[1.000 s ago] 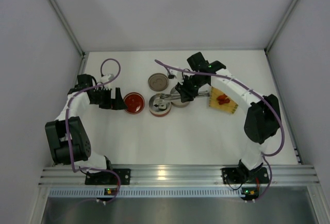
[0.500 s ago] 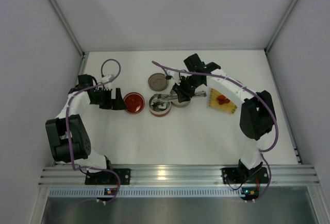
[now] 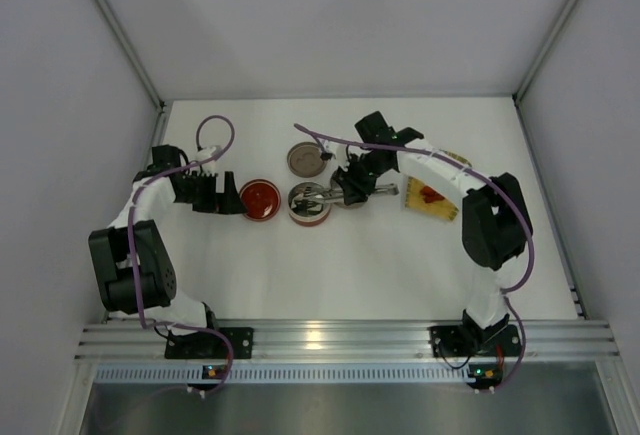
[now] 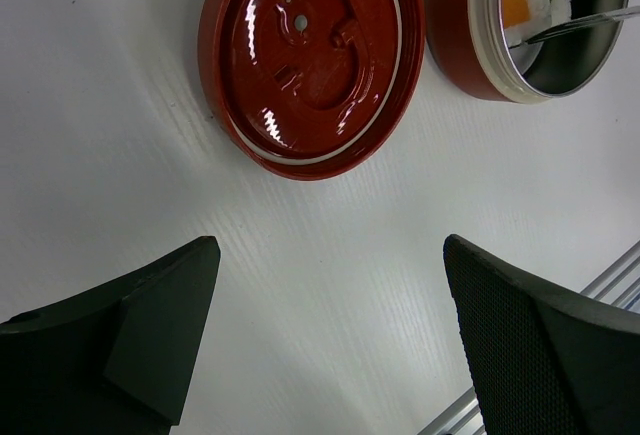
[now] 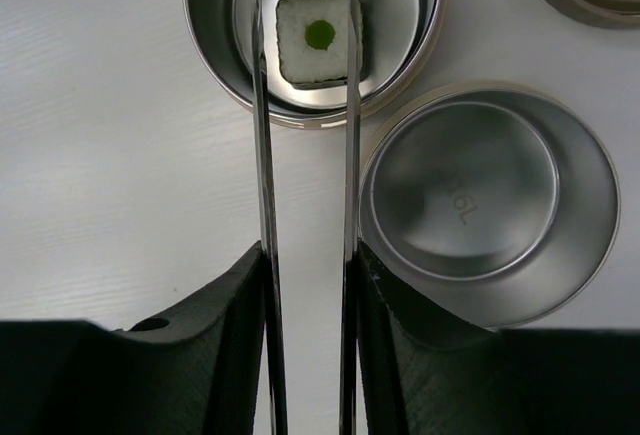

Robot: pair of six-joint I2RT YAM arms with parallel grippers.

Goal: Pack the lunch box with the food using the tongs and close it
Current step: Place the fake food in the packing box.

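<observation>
The right tool (image 5: 305,255) squeezes the tongs (image 5: 262,155) to pinch a sushi roll (image 5: 318,40), seemingly inside the lunch box (image 5: 210,35); left tool (image 4: 325,255) spread beside the lid (image 4: 310,55).

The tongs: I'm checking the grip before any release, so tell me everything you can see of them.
The tongs are a slender pair of shiny silver metal blades, straight and nearly parallel. The right gripper squeezes them between its black fingers. They reach out over the white table into the round steel lunch box tier, where their tips flank a white sushi piece with a green centre, apparently pinching its dark sides.
</observation>
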